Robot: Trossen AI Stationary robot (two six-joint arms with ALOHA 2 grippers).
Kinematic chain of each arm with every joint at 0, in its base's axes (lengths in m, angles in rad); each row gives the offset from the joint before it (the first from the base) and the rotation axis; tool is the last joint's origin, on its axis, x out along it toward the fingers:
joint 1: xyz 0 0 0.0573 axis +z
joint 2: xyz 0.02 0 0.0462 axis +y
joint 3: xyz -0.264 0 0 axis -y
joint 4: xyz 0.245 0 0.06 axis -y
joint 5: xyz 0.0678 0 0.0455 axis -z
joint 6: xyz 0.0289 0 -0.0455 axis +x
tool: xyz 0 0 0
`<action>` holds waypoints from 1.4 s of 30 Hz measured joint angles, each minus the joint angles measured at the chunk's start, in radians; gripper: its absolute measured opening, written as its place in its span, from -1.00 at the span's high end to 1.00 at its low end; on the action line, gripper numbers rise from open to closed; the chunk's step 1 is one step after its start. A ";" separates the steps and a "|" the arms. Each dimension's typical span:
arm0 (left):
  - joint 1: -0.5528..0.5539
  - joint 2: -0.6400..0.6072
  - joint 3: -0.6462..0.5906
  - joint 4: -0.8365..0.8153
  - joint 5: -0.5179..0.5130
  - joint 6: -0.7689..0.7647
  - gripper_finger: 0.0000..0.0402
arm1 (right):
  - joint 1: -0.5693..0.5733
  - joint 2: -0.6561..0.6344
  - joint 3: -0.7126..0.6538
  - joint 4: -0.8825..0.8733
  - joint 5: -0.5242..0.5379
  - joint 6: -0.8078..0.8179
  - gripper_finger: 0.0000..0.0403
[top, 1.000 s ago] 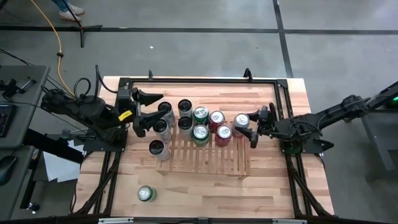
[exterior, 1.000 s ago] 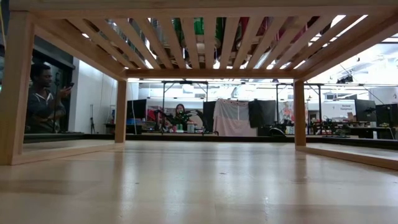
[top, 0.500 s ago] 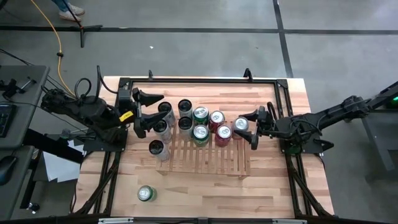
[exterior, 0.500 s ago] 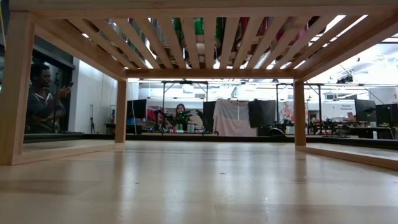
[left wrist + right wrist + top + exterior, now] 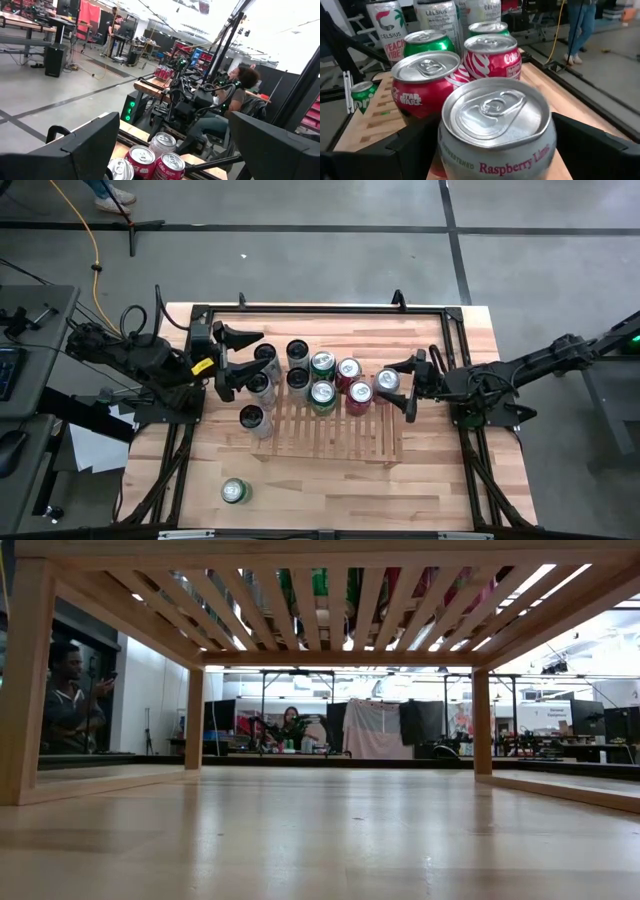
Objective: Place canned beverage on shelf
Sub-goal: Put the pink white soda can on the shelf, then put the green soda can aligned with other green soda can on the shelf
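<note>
Release step: right end effector (image 5: 402,386) spread open around silver can (image 5: 387,380), standing at slatted shelf's (image 5: 330,435) right edge beside red cans (image 5: 354,382). Left end effector (image 5: 240,362) open, waiting. Next, likely: straight retreat without toppling.

Your raspberry-lime can (image 5: 388,379) stands upright, silver top up, at the right far corner of the slatted light-wood shelf (image 5: 330,435), just beside a red can (image 5: 360,392). Your shelf lies flat mid-surface, more cans clustered along its far edge, its near slats bare.
</note>
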 joint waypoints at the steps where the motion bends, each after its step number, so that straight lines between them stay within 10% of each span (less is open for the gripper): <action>1: 0.000 -0.002 0.000 0.000 0.000 0.000 -0.81 | 0.000 -0.007 0.000 0.001 0.000 -0.019 -0.75; 12: 0.000 -0.022 0.000 -0.003 0.012 0.001 -0.81 | 0.000 -0.162 0.000 0.006 -0.008 -0.044 -0.75; 24: -0.051 -0.114 0.000 -0.090 0.314 -0.224 -0.81 | 0.001 -0.277 0.000 0.338 -0.010 0.167 -0.76; 31: -0.294 -0.061 0.000 -0.103 0.332 -0.517 -0.81 | 0.001 -0.226 0.000 0.378 -0.074 0.171 -0.76; 42: -0.766 0.205 0.136 -0.494 0.016 -1.111 -0.81 | 0.001 -0.178 0.000 0.375 -0.088 0.189 -0.76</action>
